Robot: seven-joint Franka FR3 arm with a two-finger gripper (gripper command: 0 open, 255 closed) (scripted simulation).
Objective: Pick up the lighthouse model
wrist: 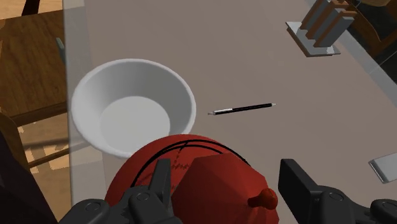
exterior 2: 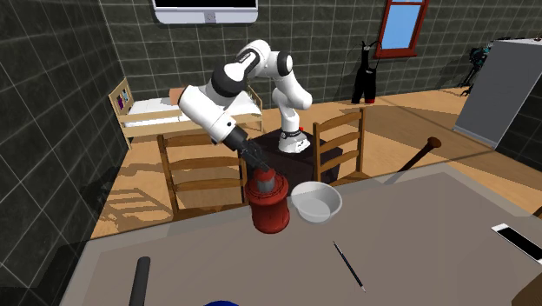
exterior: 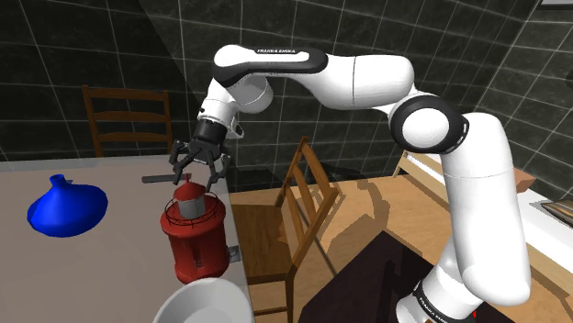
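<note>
The lighthouse model stands upright near the edge of the grey surface - a squat red body ringed with thin dark lines, a grey band above it and a red domed cap with a small knob on top. The gripper hangs directly over it on the white arm, pointing down, with its black fingers lowered to either side of the cap. In the wrist view the gripper is released: the two fingers stand well apart with the red cap of the lighthouse model between them, and a clear gap shows between the knob and the finger beside it, so nothing is clasped. A white bowl sits just beside the model, close to the surface's edge; from the second exterior view the bowl lies to the right of the lighthouse model, almost touching it. A thin black pen lies flat beyond the bowl, apart from both. In the shoulder view a blue flask-shaped vessel rests well off to the left of the model, and a wooden chair stands at the surface's edge - to the picture's right of the model.
</note>
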